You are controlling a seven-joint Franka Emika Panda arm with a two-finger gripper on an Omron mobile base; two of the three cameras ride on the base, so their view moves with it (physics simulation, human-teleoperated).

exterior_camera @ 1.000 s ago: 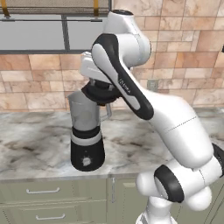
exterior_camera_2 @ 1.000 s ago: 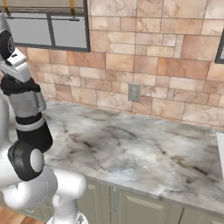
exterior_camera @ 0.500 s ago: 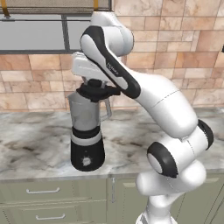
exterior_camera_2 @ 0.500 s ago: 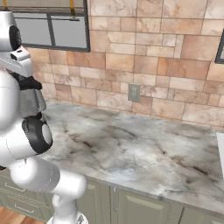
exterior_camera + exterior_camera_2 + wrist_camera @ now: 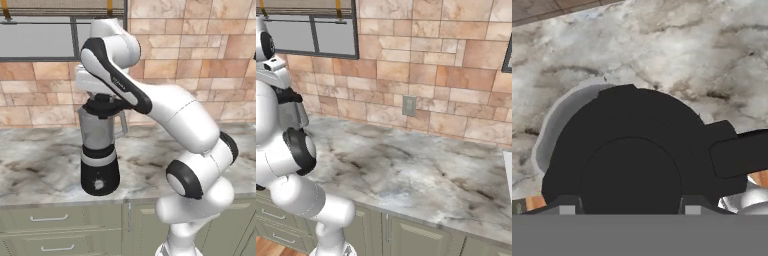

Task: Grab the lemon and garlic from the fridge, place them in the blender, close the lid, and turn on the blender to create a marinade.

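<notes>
The blender (image 5: 99, 170) stands on the marble counter, with a black base and a translucent grey jar (image 5: 97, 131). The black lid (image 5: 102, 106) is held just above the jar's mouth, and my gripper (image 5: 101, 100) comes down on it from above, shut on the lid. In the hand view the lid (image 5: 632, 150) spreads between my gripper's (image 5: 631, 206) two tips. A sliver of the jar's grey rim (image 5: 556, 120) shows at its upper left, so the lid is slightly off-centre. The lemon and garlic are hidden. The fridge is out of view.
The marble counter (image 5: 421, 170) stretches wide to the right of the blender. A brick wall with an outlet (image 5: 409, 106) backs it, and a window (image 5: 45, 35) hangs above. Drawers (image 5: 50, 220) and cabinet doors run below the counter's front edge.
My arm's upper links have swung left and dipped lower over the blender. The lid and the hand have moved left over the jar, and the grip has not changed.
</notes>
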